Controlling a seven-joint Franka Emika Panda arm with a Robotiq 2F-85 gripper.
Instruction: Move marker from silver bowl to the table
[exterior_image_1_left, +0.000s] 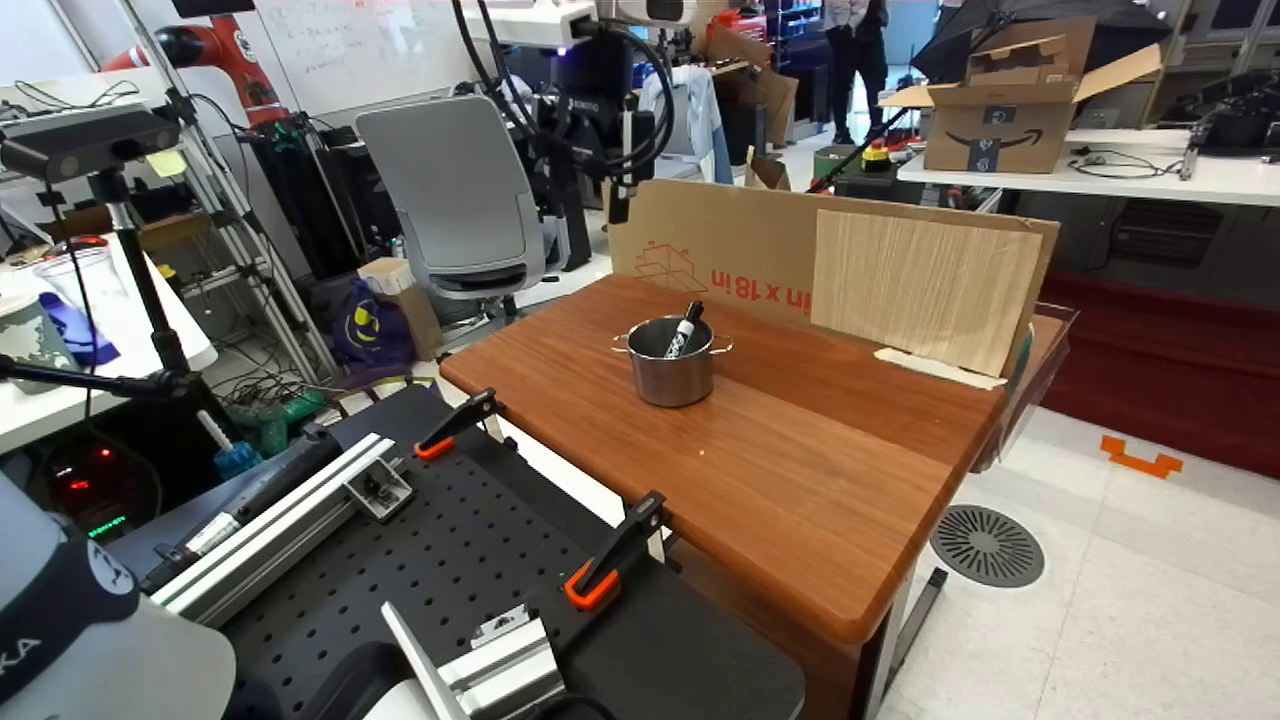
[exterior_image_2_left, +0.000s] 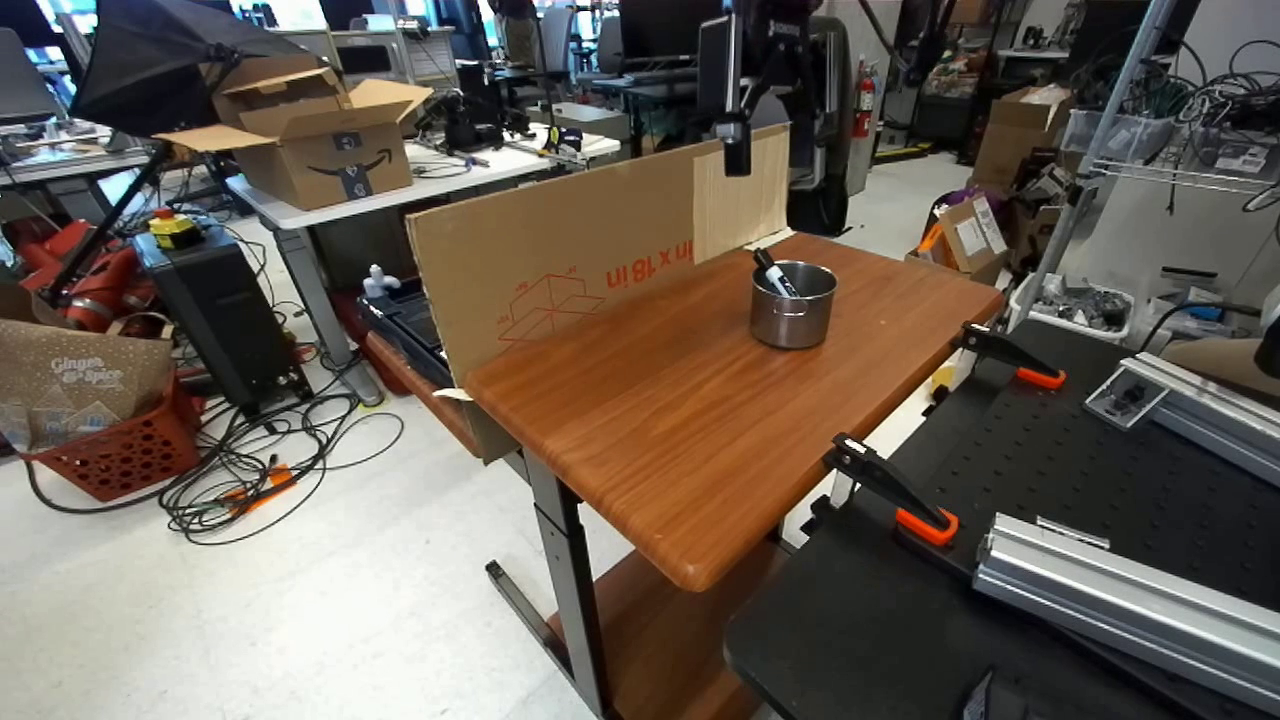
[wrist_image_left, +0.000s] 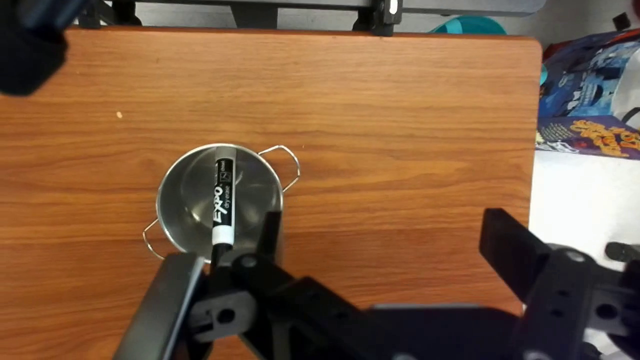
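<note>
The marker is a black-and-white Expo pen with a black cap. It leans inside the silver bowl, its cap end above the rim. The bowl stands upright on the brown wooden table. Marker, bowl and table also show in an exterior view. In the wrist view, the marker leans inside the bowl, its cap end partly hidden by a gripper finger. My gripper is open and empty, with table between its fingers. It hangs high above the table in both exterior views.
An upright cardboard sheet with a pale wood-grain panel stands along one table edge. Black clamps with orange pads sit at the opposite edge, beside a black perforated base. The bowl has two wire handles sticking out.
</note>
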